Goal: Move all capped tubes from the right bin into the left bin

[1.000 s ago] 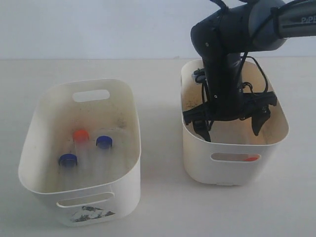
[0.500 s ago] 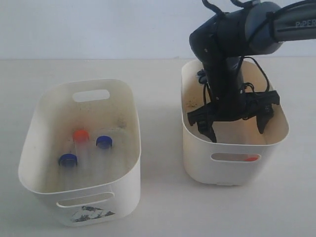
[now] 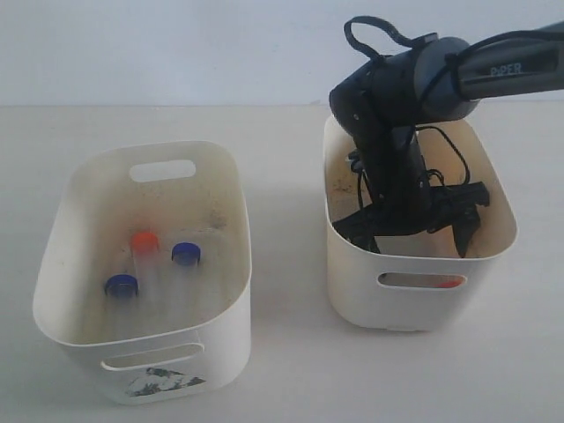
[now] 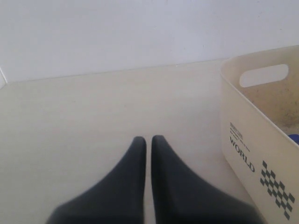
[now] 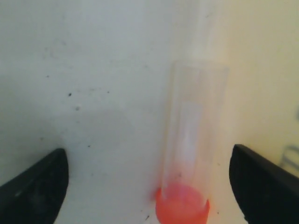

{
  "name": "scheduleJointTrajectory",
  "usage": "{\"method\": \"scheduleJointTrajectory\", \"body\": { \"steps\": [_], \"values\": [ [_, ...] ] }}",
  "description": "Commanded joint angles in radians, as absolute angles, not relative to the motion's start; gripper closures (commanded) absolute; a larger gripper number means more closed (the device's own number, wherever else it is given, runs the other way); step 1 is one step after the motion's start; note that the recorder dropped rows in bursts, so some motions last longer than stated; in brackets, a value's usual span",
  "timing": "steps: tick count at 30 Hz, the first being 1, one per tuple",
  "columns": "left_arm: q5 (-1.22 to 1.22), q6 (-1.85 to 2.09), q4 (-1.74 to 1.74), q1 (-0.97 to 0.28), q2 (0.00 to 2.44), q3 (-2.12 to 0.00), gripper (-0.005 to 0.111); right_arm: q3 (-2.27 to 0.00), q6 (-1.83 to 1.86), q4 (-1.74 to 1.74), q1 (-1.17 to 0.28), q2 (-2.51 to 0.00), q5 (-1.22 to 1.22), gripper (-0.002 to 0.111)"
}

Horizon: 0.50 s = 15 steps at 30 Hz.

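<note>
One capped tube lies in the right bin: a clear body with an orange-red cap, which also shows through the bin's front slot. My right gripper is down inside that bin, open, with its fingers either side of the tube and not touching it. The left bin has a torn sticker and holds three tubes, capped orange-red, blue and blue. My left gripper is shut and empty above the table, beside the left bin; the exterior view does not show it.
The right arm and its cables fill most of the right bin's opening. Bare table separates the two bins. The left bin's side carries a "WORLD" print. A pale wall stands behind the table.
The right gripper has sunk deeper into the right bin, fingers still spread. The three tubes in the left bin have not moved.
</note>
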<state>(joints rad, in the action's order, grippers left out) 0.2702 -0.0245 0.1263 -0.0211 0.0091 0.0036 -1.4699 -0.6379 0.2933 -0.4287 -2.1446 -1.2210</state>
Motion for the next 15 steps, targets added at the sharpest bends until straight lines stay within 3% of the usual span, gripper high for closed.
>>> {"method": "scheduleJointTrajectory", "body": {
  "steps": [1, 8, 15],
  "values": [
    [0.261, -0.036, 0.115, -0.020, 0.007, 0.000, 0.102, -1.467, -0.623, 0.244, -0.428, -2.190, -1.221, 0.024],
    [0.261, -0.036, 0.115, -0.020, 0.007, 0.000, 0.102, -1.467, -0.589, 0.221, -0.428, -2.207, -1.221, 0.061],
    [0.261, -0.036, 0.115, -0.020, 0.007, 0.000, 0.102, -1.467, -0.574, 0.220, -0.428, -2.207, -1.221, 0.084]
  ]
}}
